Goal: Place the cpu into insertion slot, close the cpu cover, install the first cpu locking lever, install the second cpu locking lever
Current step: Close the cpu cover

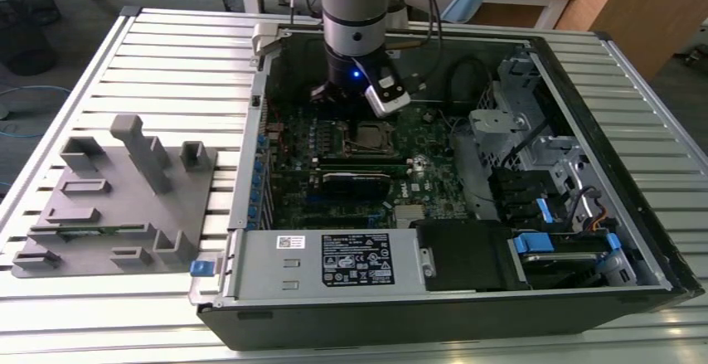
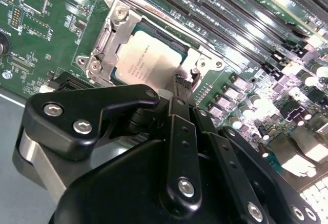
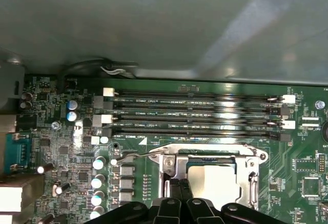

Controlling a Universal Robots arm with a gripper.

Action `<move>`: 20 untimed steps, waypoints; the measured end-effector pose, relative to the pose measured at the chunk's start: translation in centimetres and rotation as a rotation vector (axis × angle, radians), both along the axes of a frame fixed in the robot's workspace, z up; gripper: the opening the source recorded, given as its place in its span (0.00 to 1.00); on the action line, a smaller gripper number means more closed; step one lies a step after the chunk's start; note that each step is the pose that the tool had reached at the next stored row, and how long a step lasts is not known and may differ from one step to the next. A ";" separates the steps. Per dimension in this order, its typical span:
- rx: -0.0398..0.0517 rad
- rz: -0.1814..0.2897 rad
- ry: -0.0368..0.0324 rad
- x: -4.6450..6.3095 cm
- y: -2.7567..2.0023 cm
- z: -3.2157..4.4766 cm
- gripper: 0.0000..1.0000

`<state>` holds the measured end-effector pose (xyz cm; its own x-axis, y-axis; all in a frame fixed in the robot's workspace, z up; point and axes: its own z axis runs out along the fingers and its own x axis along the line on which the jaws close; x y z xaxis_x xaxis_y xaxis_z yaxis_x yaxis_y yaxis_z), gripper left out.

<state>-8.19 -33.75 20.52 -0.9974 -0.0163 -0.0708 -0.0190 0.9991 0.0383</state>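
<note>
Claw (image 2: 180, 82) above cpu (image 2: 146, 55) (cover (image 2: 108, 37) down)

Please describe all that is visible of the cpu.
The cpu is a flat square chip with a dull silver-grey metal top bearing small print. It lies flat in the insertion slot, and the cpu cover frames it. The gripper is at one edge; contact cannot be told.
</note>
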 end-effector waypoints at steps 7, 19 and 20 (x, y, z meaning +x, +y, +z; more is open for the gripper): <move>0.0001 0.000 -0.0006 -0.5 -0.23 -0.01 0.11; 0.0001 0.000 -0.0006 -0.5 -0.65 -0.18 0.11; 0.0001 0.000 -0.0007 -0.4 -0.65 -0.20 0.11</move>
<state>-8.63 -34.40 20.32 -0.9973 -0.0163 -0.0714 -0.0191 0.9991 0.0384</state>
